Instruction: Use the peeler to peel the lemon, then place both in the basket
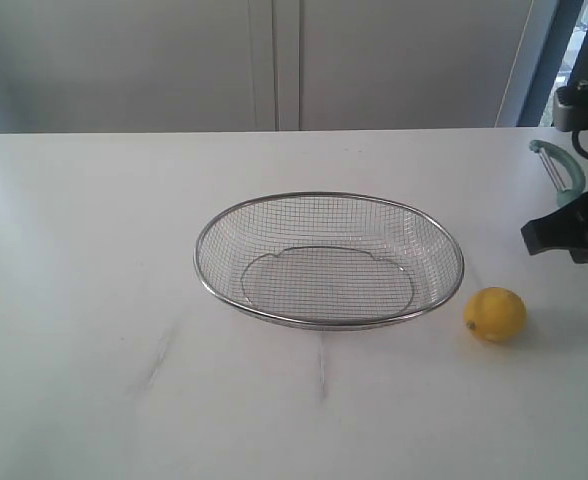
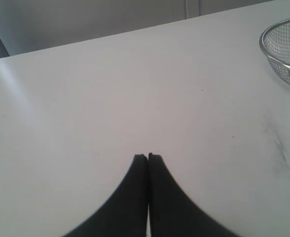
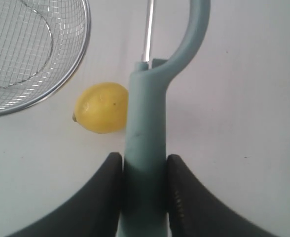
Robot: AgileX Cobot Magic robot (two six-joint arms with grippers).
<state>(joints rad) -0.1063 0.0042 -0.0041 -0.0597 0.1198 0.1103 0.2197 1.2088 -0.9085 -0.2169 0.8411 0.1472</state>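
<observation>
The yellow lemon (image 1: 495,314) lies on the white table just right of the silver wire basket (image 1: 452,240). In the right wrist view the lemon (image 3: 101,107) sits beside the basket's rim (image 3: 81,54). My right gripper (image 3: 144,160) is shut on the teal handle of the peeler (image 3: 147,133), whose curved head and blade point away from the wrist. At the right edge of the exterior view the peeler's head (image 1: 562,166) sticks up above the dark gripper (image 1: 564,232), which hangs above and right of the lemon. My left gripper (image 2: 148,157) is shut and empty over bare table.
The basket is empty and stands mid-table. Its rim (image 2: 275,30) shows at a corner of the left wrist view. Faint scuff marks (image 1: 159,350) cross the white tabletop in front of the basket. A grey wall runs behind the table's far edge.
</observation>
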